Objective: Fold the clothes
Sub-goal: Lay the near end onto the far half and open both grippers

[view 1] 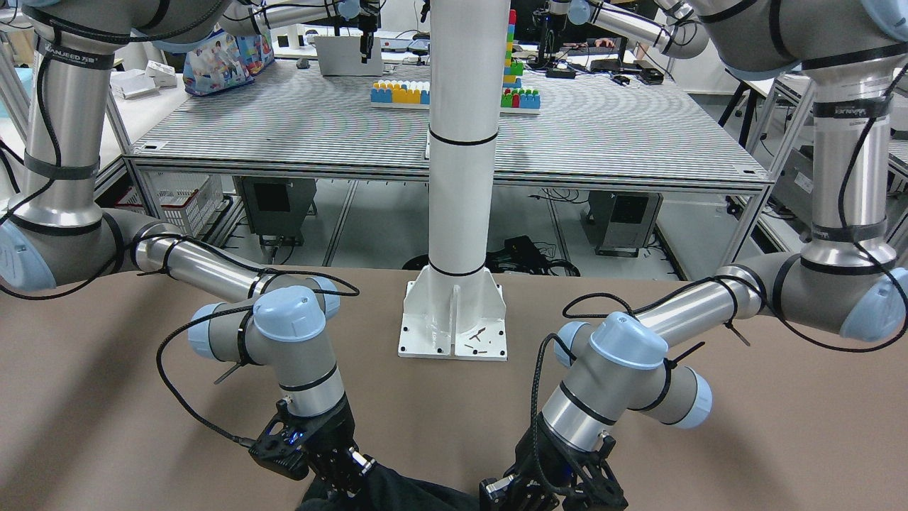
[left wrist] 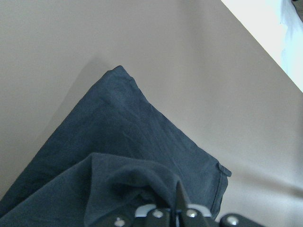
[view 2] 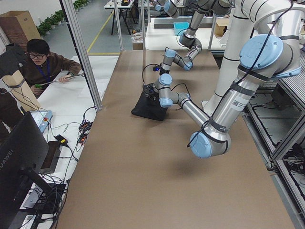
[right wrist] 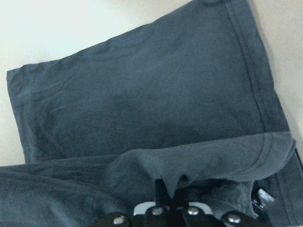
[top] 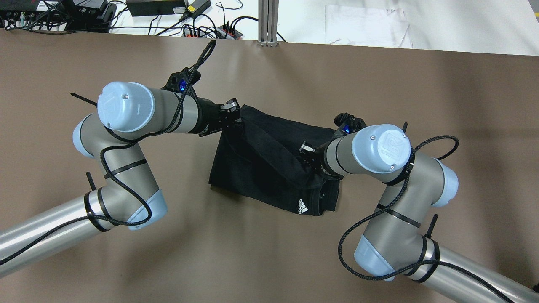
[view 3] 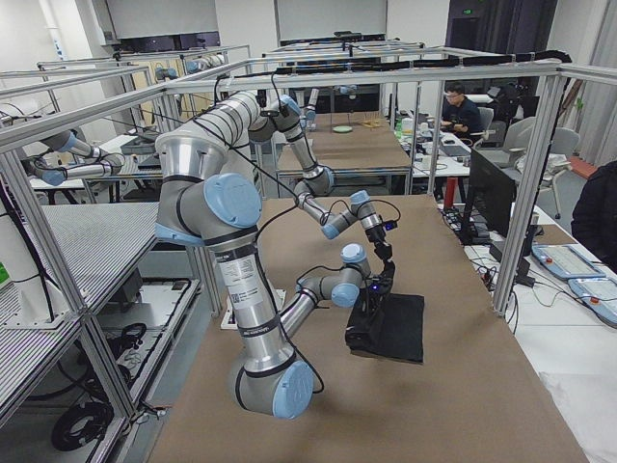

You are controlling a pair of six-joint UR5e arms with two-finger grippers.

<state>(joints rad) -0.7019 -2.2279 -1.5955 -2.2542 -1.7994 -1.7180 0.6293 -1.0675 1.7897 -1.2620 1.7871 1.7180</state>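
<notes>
Just beyond the white Adidas logo (top: 300, 207), on the side away from the robot, we see the black garment (top: 252, 176) lying partly folded on the brown table (top: 126, 252). Its long axis runs slantwise from the far corner down toward the logo. The left gripper (top: 234, 116) is closed tight on a pinch of the top layer at the corner farthest from the logo. The right gripper (top: 308, 152) pinches the same layer, much nearer the logo. We judge that both arms together should carry this held edge away from the logo side.
</notes>
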